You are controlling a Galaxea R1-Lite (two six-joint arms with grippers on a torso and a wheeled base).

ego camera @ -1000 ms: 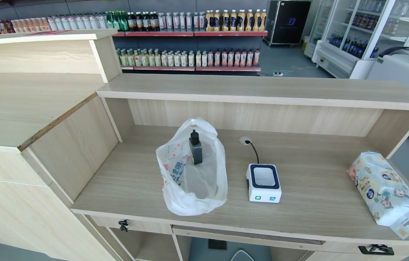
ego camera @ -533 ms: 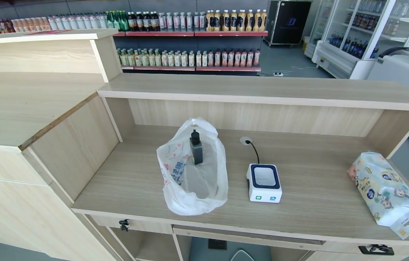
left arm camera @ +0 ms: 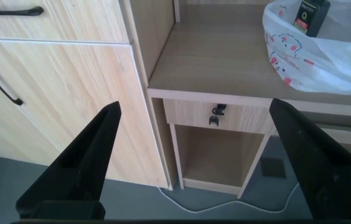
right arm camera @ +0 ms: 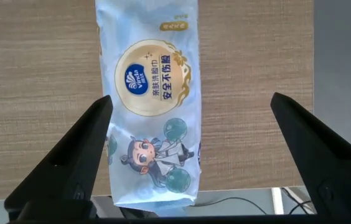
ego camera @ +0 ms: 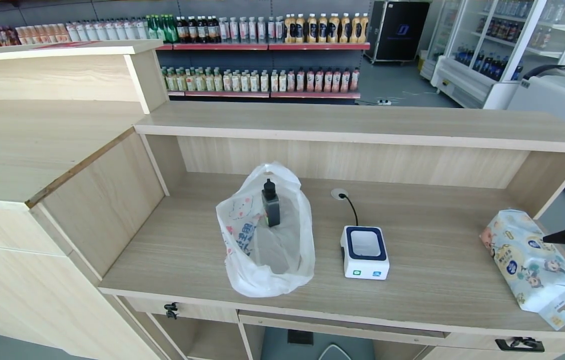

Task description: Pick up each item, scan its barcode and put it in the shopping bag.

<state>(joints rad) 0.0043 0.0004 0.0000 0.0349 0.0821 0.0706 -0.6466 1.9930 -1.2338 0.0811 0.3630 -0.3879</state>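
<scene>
the right gripper (right arm camera: 191, 102) hovers, jaws spread wide, above the pale blue cartoon-printed soft plastic pack (right arm camera: 150, 93) lying at the right end of the light wooden counter (ego camera: 437, 280); best centre across its narrow width and close gently.

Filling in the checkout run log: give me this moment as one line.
phase: pre-grasp | right gripper: open, above tissue pack | left gripper: open, high by counter front | bottle: in shopping bag | scanner: mid-counter
</scene>
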